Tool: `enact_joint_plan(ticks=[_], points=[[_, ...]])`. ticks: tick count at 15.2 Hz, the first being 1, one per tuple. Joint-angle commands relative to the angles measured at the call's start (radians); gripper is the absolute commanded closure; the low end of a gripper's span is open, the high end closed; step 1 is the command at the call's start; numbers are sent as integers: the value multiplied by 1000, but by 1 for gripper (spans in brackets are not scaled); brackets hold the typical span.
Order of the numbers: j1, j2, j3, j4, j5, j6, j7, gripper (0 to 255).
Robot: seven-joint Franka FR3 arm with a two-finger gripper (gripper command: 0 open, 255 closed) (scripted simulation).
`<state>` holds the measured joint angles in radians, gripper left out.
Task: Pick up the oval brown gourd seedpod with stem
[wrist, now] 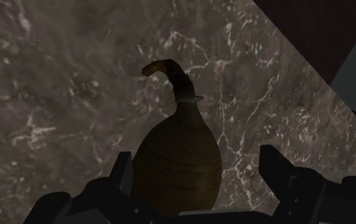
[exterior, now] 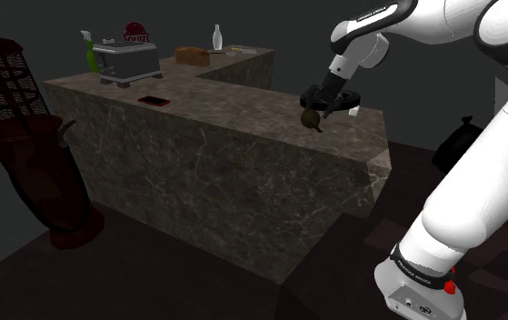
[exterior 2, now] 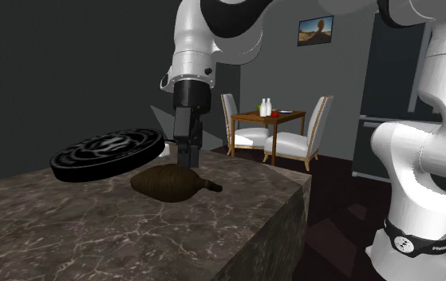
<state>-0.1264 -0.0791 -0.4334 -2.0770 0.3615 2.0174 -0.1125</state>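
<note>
The brown oval gourd seedpod (exterior 2: 167, 182) lies on its side on the dark marble counter (exterior 2: 69, 231), with its curved stem (exterior 2: 211, 188) pointing toward the counter's edge. In the shoulder view the gourd (exterior: 313, 117) sits near the counter's right end, just under my black gripper (exterior: 321, 104). The gripper (exterior 2: 185, 153) hangs right over the pod's fat end. In the wrist view the gourd (wrist: 176, 159) lies between the fingers of the open gripper (wrist: 199, 168). It is close to one finger (wrist: 123, 170), and a clear gap separates it from the other.
A black patterned disc (exterior 2: 109, 152) rests beside the gourd, partly behind the gripper. Farther along the counter are a dark flat phone (exterior: 154, 101), a toaster, a loaf (exterior: 192, 55) and a bottle (exterior: 216, 37). A tall dark vase (exterior: 24, 136) stands on the floor at the shoulder view's left.
</note>
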Motion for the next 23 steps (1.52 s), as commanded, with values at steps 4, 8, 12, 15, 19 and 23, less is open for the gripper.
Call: enact_joint_plan(ticks=[4, 8, 12, 15, 19, 23], points=[[1, 26, -3, -39, 26, 57, -33, 0], [1, 29, -3, -46, 29, 65, -38, 255], [1, 28, -3, -46, 29, 65, -37, 255], [0, 29, -3, -46, 29, 64, -37, 255], [0, 15, -2, -19, 14, 29, -17, 255], [-1, -2, -1, 16, -2, -17, 7, 255]])
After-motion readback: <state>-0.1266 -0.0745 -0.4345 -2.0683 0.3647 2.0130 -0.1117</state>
